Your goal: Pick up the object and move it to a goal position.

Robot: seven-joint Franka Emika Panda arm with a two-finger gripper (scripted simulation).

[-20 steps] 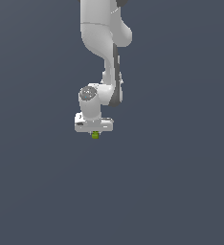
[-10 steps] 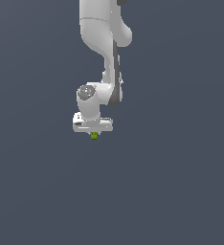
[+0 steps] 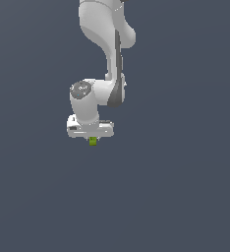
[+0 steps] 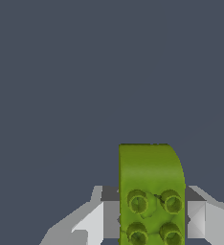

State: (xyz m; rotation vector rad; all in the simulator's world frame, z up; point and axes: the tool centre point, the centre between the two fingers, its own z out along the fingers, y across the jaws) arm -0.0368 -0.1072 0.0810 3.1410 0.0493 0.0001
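The object [image 3: 93,141] is a tiny yellow-green blocky piece held just under the white gripper [image 3: 92,140] in the exterior view. In the wrist view the object [image 4: 151,191] shows as a green studded block with a rounded end, clamped between the two grey fingers [image 4: 109,215]. The gripper [image 4: 152,217] is shut on it. The white arm [image 3: 107,59] reaches down from the top of the exterior view. No goal marker shows.
A plain dark grey-blue surface [image 3: 186,197] fills both views. No other objects show.
The arm and the held object have shifted slightly toward the exterior view's left. The grip is unchanged.
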